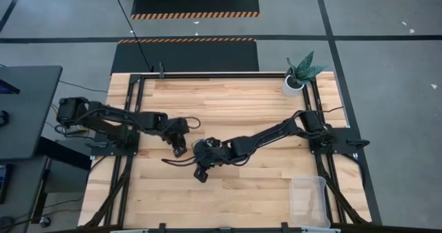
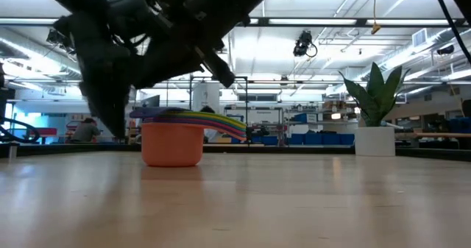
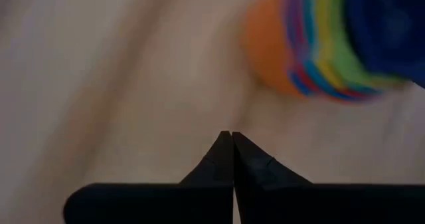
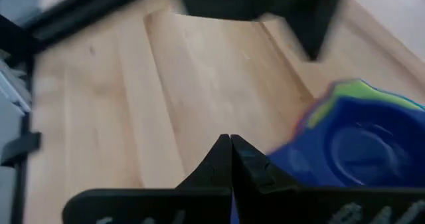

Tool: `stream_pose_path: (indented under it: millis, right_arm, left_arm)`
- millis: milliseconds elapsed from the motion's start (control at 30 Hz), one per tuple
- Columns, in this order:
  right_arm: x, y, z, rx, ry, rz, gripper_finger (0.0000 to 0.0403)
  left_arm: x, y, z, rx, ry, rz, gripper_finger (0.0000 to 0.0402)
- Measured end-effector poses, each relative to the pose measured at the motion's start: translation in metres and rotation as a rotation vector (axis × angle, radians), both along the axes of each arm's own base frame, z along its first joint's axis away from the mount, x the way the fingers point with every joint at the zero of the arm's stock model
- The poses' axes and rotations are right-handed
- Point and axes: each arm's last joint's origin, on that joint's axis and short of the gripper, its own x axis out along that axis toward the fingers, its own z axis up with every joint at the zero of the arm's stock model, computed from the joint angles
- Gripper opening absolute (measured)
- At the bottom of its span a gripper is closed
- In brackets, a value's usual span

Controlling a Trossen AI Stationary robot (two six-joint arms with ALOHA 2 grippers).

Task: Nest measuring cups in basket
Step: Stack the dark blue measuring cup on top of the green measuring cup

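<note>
The measuring cups (image 2: 173, 141) stand nested in one stack on the table. The orange one is outermost, and the coloured handles (image 2: 221, 123) fan out to one side. A dark blue cup (image 4: 362, 144) sits innermost on top. My left gripper (image 3: 231, 135) is shut and hovers over bare wood a short way from the stack (image 3: 319, 44). My right gripper (image 4: 230, 139) is shut and is at the stack. In the high view both grippers (image 1: 179, 150) (image 1: 200, 172) meet near the table's middle. The clear basket (image 1: 309, 200) stands at the near right corner. My right gripper's shut fingers (image 4: 249, 164) are by the blue cup's rim (image 4: 285, 159), slanting down from the table's right. I cannot tell whether they touch it. My left gripper touches nothing.
A white pot with a green plant (image 1: 295, 81) stands at the far right corner. A black frame (image 1: 207, 74) runs around the table's edges. Bare wood lies between the stack and the basket.
</note>
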Motion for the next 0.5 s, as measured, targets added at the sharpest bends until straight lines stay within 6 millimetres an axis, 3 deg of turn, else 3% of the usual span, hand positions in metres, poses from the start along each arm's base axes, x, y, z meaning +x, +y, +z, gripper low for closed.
stream_pose_path:
  millis: [233, 500]
  right_arm:
    - [-0.010, -0.006, 0.021, -0.106, 0.202, -0.010, 0.0000]
    - [-0.018, -0.008, 0.087, -0.247, 0.272, 0.020, 0.0000]
  left_arm:
    - [0.002, -0.050, 0.003, -0.102, -0.048, -0.084, 0.0000]
    - [0.013, -0.084, 0.005, 0.066, -0.251, -0.050, 0.0000]
